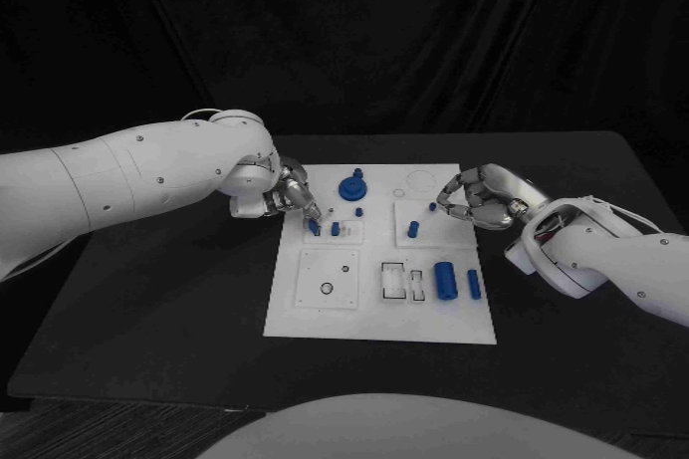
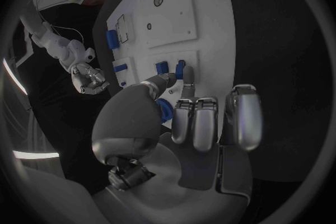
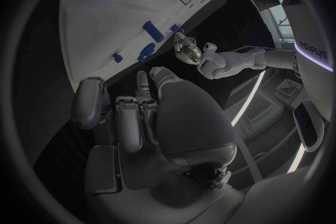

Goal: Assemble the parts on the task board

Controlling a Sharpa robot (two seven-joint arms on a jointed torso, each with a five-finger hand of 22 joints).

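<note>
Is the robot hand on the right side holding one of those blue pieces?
No. In the head view the right robot hand hangs by the task board's edge with fingers curled in and nothing blue between them.

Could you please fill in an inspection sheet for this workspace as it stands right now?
Surface: black table, bare around the board.
Job's things: white task board at centre; blue round knob part standing near its far edge; small blue pegs mid-board; two blue cylinders lying near its right edge.
Clutter: nothing seen.
Hands: left hand at the board's far-left corner, fingertips on a small blue part; right hand curled at the far-right edge, holding nothing visible.
Cables: thin white cable looped over the left arm near its wrist; wires at the right wrist.
Surroundings: black backdrop.
</note>
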